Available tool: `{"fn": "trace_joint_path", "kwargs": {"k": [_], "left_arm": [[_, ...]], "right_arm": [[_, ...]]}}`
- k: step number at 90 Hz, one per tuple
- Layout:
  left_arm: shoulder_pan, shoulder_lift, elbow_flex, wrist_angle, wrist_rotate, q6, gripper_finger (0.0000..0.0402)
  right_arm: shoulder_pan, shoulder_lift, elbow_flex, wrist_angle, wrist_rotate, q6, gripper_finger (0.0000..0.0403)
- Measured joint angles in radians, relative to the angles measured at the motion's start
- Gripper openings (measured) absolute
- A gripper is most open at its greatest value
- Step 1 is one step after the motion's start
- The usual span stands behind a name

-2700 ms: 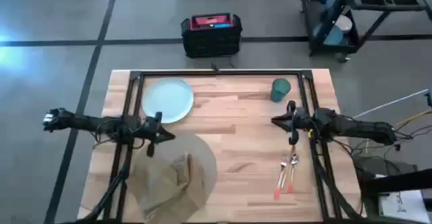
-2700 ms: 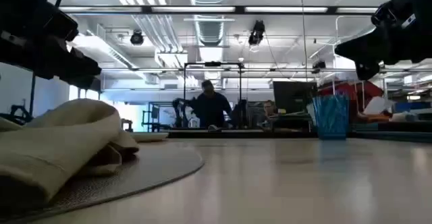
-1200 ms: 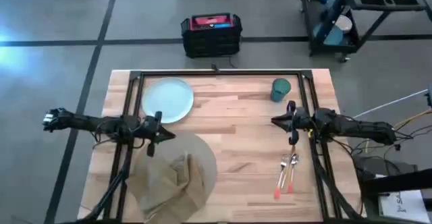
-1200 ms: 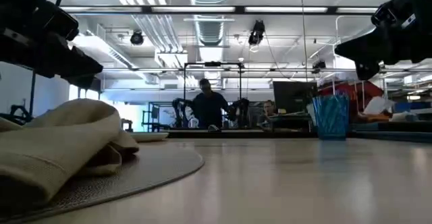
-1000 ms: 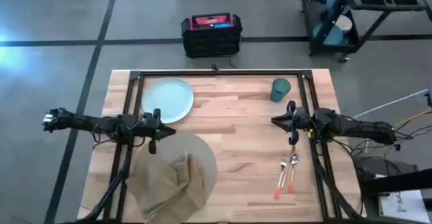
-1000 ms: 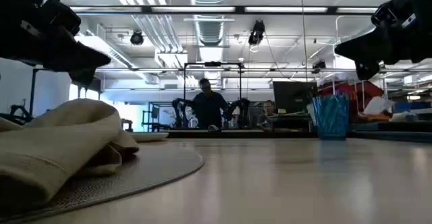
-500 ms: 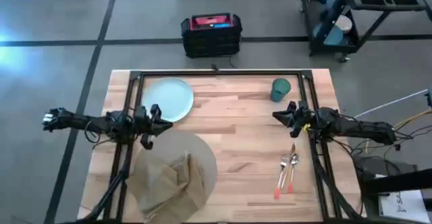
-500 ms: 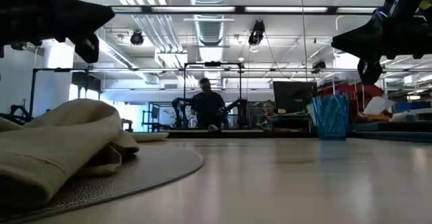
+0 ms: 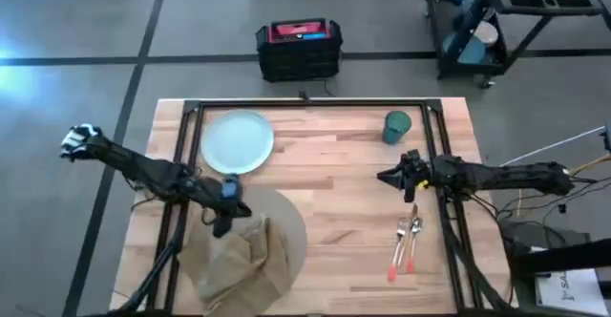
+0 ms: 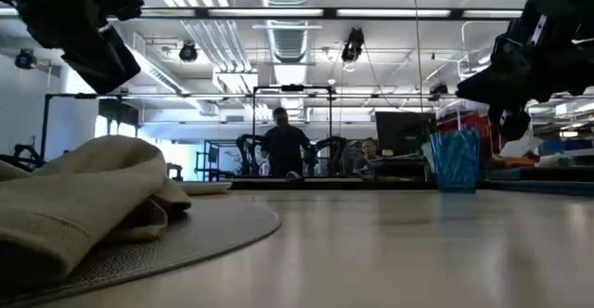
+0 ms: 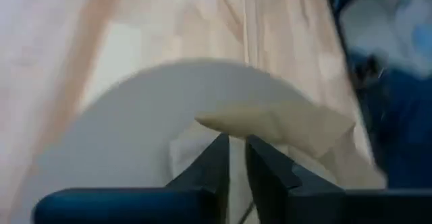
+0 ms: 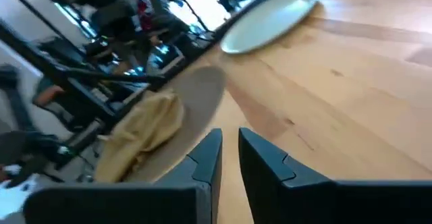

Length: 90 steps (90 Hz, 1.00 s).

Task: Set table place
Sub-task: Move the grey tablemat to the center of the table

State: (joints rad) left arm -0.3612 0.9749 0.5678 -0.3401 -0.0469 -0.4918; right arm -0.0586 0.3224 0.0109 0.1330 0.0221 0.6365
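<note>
Counter (image 9: 334,193) of light wood, carrying every piece of the place setting. Round tan mat (image 9: 286,223) at the near left, crumpled tan napkin (image 9: 239,260) heaped on it. Pale blue plate (image 9: 239,140) at the far left, apart from the mat. Fork and knife (image 9: 406,245) with orange handles side by side at the near right. Small teal cup (image 9: 397,126) upright at the far right. Left end effector (image 9: 229,217) over the mat's far edge, just beside the napkin, fingers (image 11: 214,163) nearly closed with only a thin gap, gripping nothing. Right end effector (image 9: 389,177) above bare wood between cup and cutlery, fingers (image 12: 209,158) close together, narrow gap, empty
</note>
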Motion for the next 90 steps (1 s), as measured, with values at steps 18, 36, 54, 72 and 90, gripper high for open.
{"fn": "trace_joint_path", "kwargs": {"k": [18, 36, 54, 72, 90], "left_arm": [[0.007, 0.246, 0.11, -0.015, -0.011, -0.033, 0.0241], [0.035, 0.465, 0.177, -0.039, -0.034, -0.092, 0.0357], [0.09, 0.617, 0.235, -0.094, -0.019, -0.185, 0.0347], [0.096, 0.675, 0.347, -0.16, 0.049, -0.166, 0.011], [0.096, 0.64, 0.498, -0.283, -0.028, -0.058, 0.0007]], "right_arm": [[0.0, 0.089, 0.0, 0.023, 0.083, -0.009, 0.0088], [0.0, 0.137, 0.0, 0.024, 0.028, -0.068, 0.0138], [0.0, 0.17, 0.0, 0.045, 0.026, -0.145, 0.0166], [0.0, 0.19, 0.0, 0.044, 0.053, -0.139, 0.0131], [0.0, 0.233, 0.0, 0.105, -0.063, -0.172, 0.0028]]}}
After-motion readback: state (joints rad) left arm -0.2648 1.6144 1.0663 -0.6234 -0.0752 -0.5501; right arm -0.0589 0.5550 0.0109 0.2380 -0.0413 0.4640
